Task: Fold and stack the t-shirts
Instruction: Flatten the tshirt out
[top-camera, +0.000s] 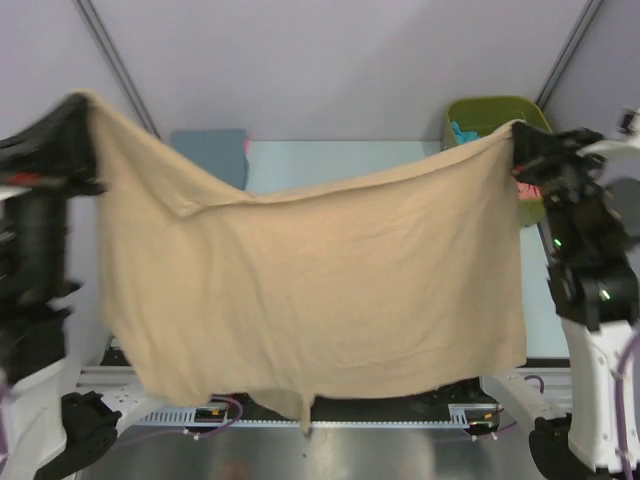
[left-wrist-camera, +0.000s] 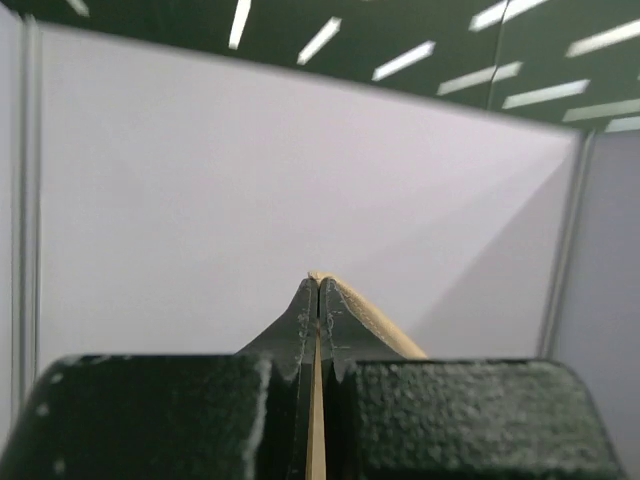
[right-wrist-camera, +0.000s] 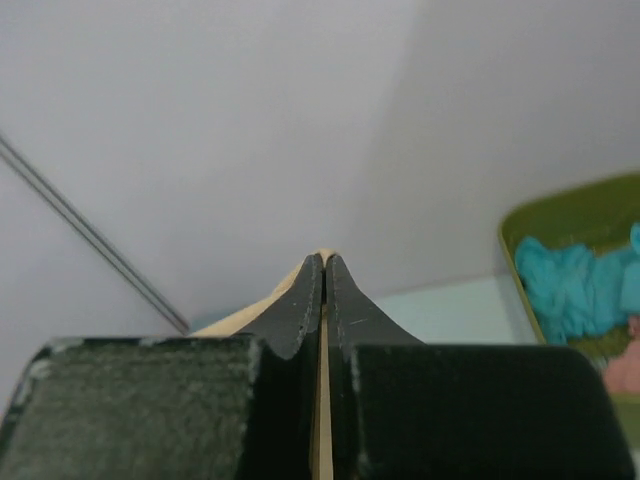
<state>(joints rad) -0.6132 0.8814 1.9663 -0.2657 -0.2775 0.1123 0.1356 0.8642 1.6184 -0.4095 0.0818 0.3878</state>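
Tan cloth fills most of the overhead view: the tan t-shirt (top-camera: 310, 290) hangs spread like a curtain between the two arms, held up above the table (top-camera: 340, 160). Its top edge sags in the middle, and its lower hem dangles at the near edge. The left gripper (top-camera: 82, 112) pinches the upper left corner and the right gripper (top-camera: 518, 140) pinches the upper right corner. Both wrist views show the black fingers (left-wrist-camera: 290, 330) pressed together with only a thin line of tan fabric between them. A small tail of cloth droops below the hem near the middle.

Behind the held shirt, at the far side of the table, a folded slate blue t-shirt (top-camera: 210, 155) lies flat. A sliver of pink (top-camera: 247, 148) shows at its right edge — possibly another shirt, though too little is visible to be sure. At the far right stands the olive-green bin (top-camera: 497, 108). It holds a crumpled teal t-shirt (right-wrist-camera: 575, 280) and a bit of salmon cloth (right-wrist-camera: 625, 365) just beside it.
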